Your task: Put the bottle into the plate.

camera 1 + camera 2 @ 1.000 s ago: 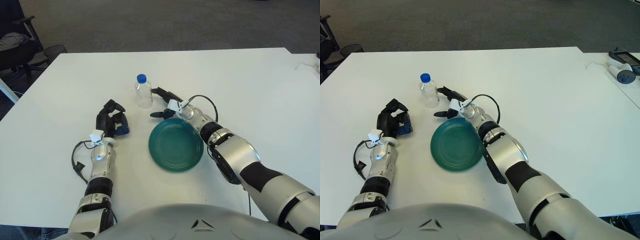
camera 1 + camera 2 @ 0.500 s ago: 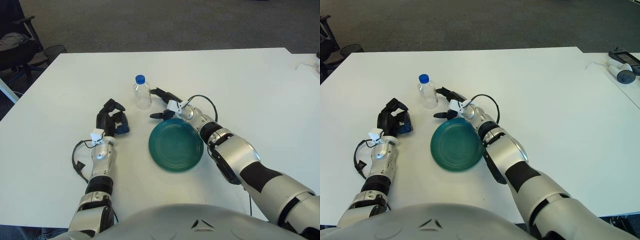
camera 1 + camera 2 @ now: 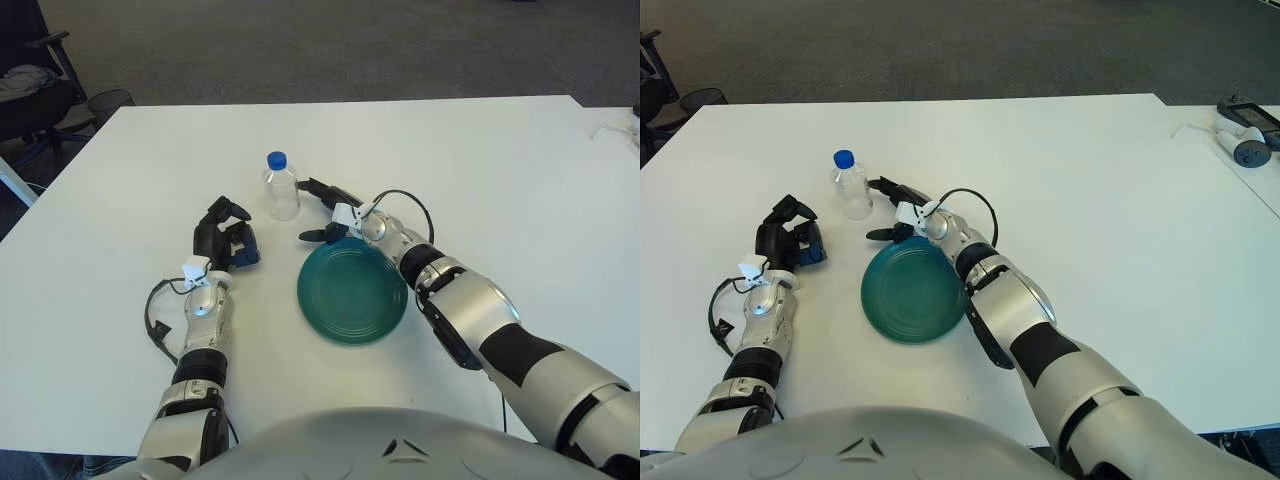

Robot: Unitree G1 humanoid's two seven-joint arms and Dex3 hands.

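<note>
A small clear bottle (image 3: pixel 281 190) with a blue cap stands upright on the white table, to the upper left of the teal plate (image 3: pixel 351 290). My right hand (image 3: pixel 310 208) is open just right of the bottle, above the plate's upper-left rim. One long finger reaches toward the bottle's side and the thumb points left lower down; nothing is held between them. Whether the finger touches the bottle is unclear. My left hand (image 3: pixel 226 240) shows to the left of the plate, fingers loosely bent and holding nothing.
The plate is bare inside. A black office chair (image 3: pixel 35 95) stands off the table's far left corner. A white cable and small devices (image 3: pixel 1243 130) lie at the far right edge. Carpeted floor runs beyond the table's far edge.
The bottle has shifted a little to the left, still upright, and my right hand's fingers have followed it leftward. The left hand has barely moved.
</note>
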